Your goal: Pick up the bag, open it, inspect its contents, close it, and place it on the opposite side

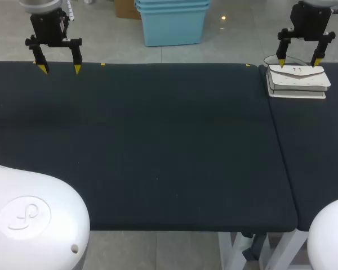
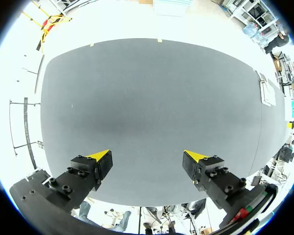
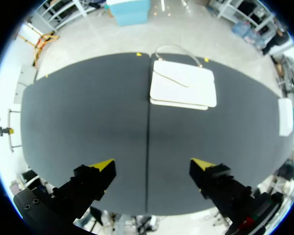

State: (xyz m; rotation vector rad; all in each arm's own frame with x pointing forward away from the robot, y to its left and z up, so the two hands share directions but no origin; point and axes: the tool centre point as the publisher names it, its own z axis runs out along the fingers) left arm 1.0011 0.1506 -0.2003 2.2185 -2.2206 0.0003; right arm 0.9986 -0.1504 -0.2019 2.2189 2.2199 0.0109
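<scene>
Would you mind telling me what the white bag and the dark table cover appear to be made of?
The white bag looks like smooth leather or imitation leather: even white flap with crisp edges. The table cover seems a matte dark cloth or felt-like mat: no glare, with a seam between two panels.
</scene>
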